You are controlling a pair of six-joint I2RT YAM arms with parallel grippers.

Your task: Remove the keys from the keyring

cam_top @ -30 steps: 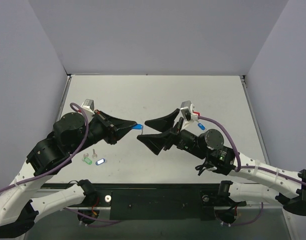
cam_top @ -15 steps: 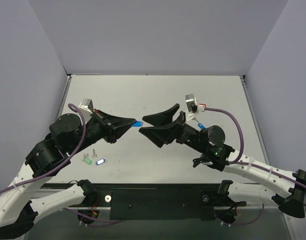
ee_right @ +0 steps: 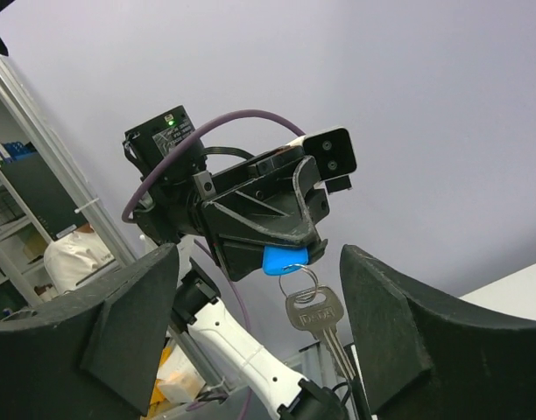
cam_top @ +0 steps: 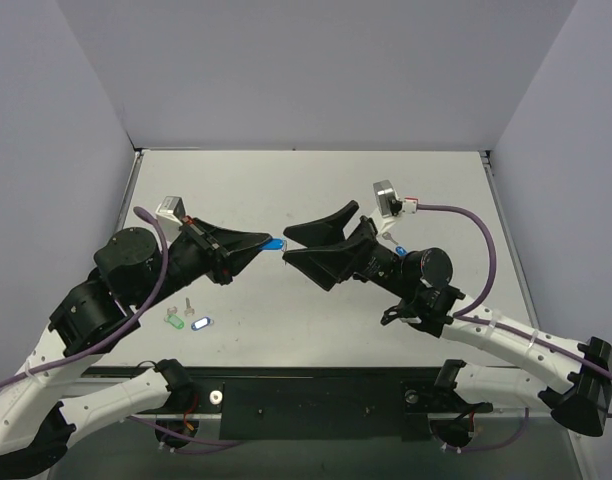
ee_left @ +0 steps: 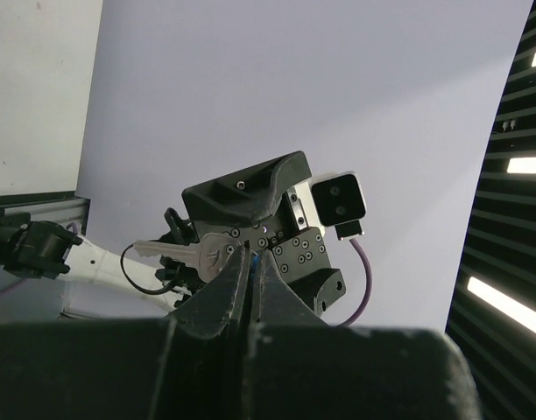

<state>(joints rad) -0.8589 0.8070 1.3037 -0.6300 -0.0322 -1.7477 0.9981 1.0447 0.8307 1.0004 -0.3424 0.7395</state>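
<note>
My left gripper (cam_top: 267,245) is shut on the bright blue cap of a key (cam_top: 276,243) and holds it above the table. In the right wrist view the blue cap (ee_right: 284,259) sits in the left jaws, and the thin silver keyring (ee_right: 301,282) hangs from it with a bare silver key (ee_right: 317,315) below. The silver key also shows in the left wrist view (ee_left: 191,255). My right gripper (cam_top: 285,245) is open, with its fingers (ee_right: 132,324) either side of the hanging key and not touching it.
A green-capped key (cam_top: 172,320), a small silver key (cam_top: 189,304) and a blue-and-white tag (cam_top: 201,323) lie on the table (cam_top: 286,190) near the left arm. A small blue item (cam_top: 399,250) lies behind the right arm.
My right gripper has risen a little and turned, and its open fingers still flank the blue key. The left gripper has kept its hold and barely moved.
</note>
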